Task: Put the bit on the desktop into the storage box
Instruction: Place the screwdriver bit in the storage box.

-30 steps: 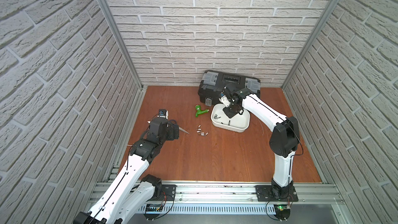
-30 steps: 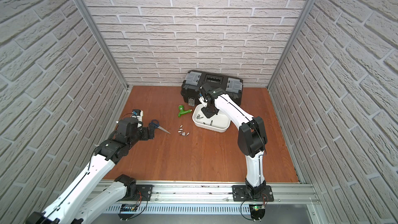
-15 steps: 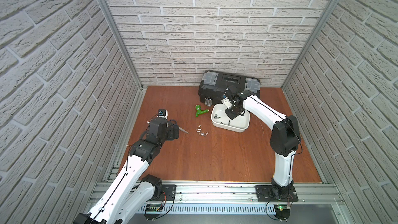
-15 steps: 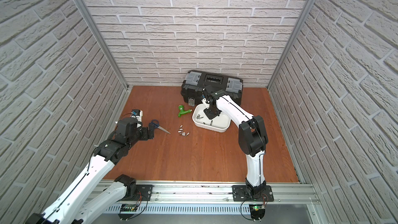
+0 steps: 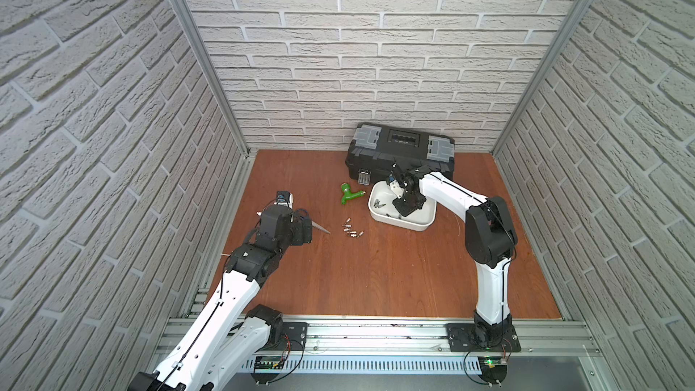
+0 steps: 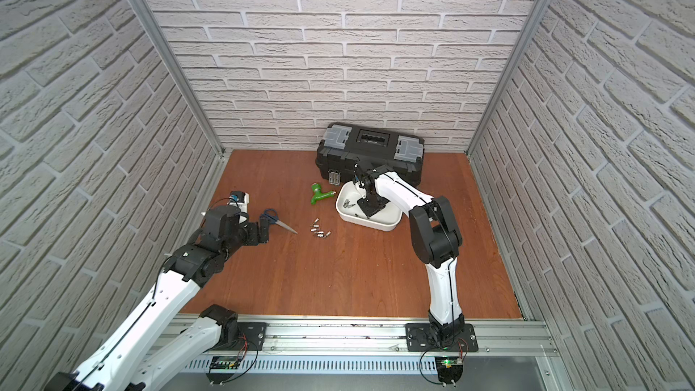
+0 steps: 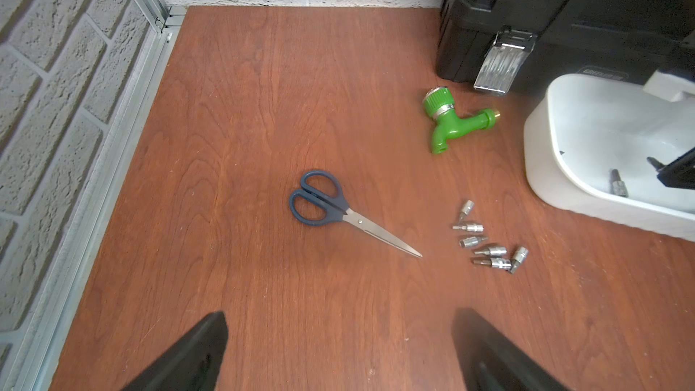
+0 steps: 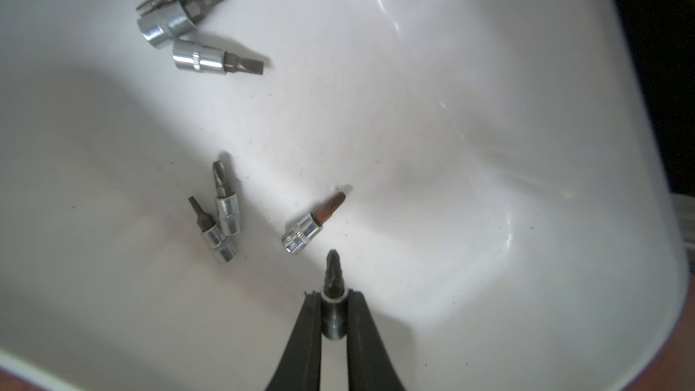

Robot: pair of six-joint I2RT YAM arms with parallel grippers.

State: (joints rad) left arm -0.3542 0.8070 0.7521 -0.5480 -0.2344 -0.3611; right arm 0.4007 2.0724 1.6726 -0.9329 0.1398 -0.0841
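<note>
Plainly, a bit (image 8: 333,276) is clamped between the right fingers (image 8: 306,340), its cross tip pointed out over the white floor of the storage box (image 8: 470,126). Its socket end is lost in shadow between the fingers, and whether it touches the floor cannot be told. Six loose bits (image 8: 203,58) are seen lying in the box in the right wrist view: three bunched, two side by side, and one alone with a reddish tip. In both top views the clamped bit is hidden under the right wrist, and only small specks can be made out at one end of the box. The left fingers (image 7: 199,359) are spread wide apart over the bench (image 7: 263,107) with nothing between them; only their tips are caught by the left wrist view. Six stray bits (image 7: 485,246) are scattered on the bench between the scissors (image 7: 338,212) and the box, apart from both. In a top view only the blade (image 5: 319,228) shows, the handles being covered by the left wrist. The box is cut off at the edge of the left wrist view. A green tap (image 7: 451,122) is seen near the black toolbox (image 5: 402,144).
</note>
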